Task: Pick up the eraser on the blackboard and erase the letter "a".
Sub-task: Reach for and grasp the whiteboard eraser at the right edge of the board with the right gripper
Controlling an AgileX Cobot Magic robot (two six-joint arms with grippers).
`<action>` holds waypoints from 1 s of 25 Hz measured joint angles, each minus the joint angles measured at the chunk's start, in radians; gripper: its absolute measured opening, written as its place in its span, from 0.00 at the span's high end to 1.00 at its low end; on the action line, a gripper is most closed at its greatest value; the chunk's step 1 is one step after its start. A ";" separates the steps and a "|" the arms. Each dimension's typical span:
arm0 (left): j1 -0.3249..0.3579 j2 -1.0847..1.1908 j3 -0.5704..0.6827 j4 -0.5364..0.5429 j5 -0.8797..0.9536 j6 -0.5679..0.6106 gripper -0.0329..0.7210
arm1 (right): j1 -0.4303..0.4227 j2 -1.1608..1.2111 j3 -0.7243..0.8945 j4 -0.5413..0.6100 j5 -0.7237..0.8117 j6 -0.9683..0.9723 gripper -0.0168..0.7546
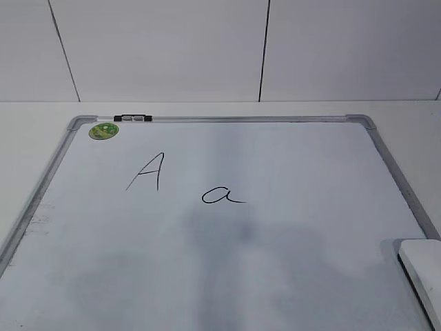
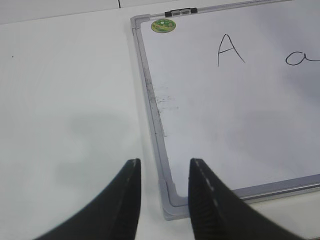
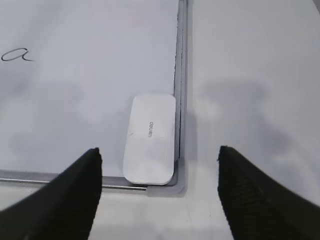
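Where frame (image 3: pixel 183 75) bounds eraser (image 3: pixel 150 140), clip (image 1: pixel 132 118) afar

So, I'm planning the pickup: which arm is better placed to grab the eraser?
Right. The eraser lies in the board's corner directly ahead of the wide-open right gripper; the left gripper hangs over the opposite corner.

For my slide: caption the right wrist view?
Open right gripper above the eraser in the blackboard corner.
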 joint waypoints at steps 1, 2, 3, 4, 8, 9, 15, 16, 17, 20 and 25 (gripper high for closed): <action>0.000 0.000 0.000 0.000 0.000 0.000 0.63 | 0.000 0.027 -0.008 0.002 0.011 0.000 0.23; 0.000 0.000 0.000 0.000 0.000 0.000 0.63 | 0.000 0.056 -0.012 0.002 0.023 0.000 0.23; 0.000 0.000 0.000 0.000 0.000 0.000 0.63 | 0.000 0.081 -0.016 0.004 0.033 0.000 0.23; 0.000 0.000 0.000 0.000 0.000 0.000 0.63 | 0.000 0.112 -0.021 0.004 0.045 0.000 0.23; 0.000 0.000 0.000 0.000 0.000 0.000 0.63 | 0.000 0.227 -0.025 0.010 0.074 0.000 0.22; 0.000 0.000 0.000 0.000 0.000 0.000 0.63 | 0.000 0.254 -0.025 0.012 0.076 0.000 0.22; 0.000 0.000 0.000 0.000 0.000 0.000 0.63 | 0.000 0.379 -0.025 0.021 0.073 -0.002 0.22; 0.000 0.000 0.000 0.000 0.000 0.000 0.63 | 0.000 0.397 -0.025 0.028 0.069 -0.002 0.22; 0.000 0.000 0.000 0.000 0.000 0.000 0.63 | 0.000 0.411 -0.025 0.035 0.058 -0.002 0.22; 0.000 0.000 0.000 0.000 0.000 0.000 0.63 | 0.000 0.459 -0.025 0.068 0.031 -0.002 0.23; 0.000 0.000 0.000 0.000 0.000 0.000 0.63 | 0.000 0.560 -0.025 0.105 0.007 -0.002 0.22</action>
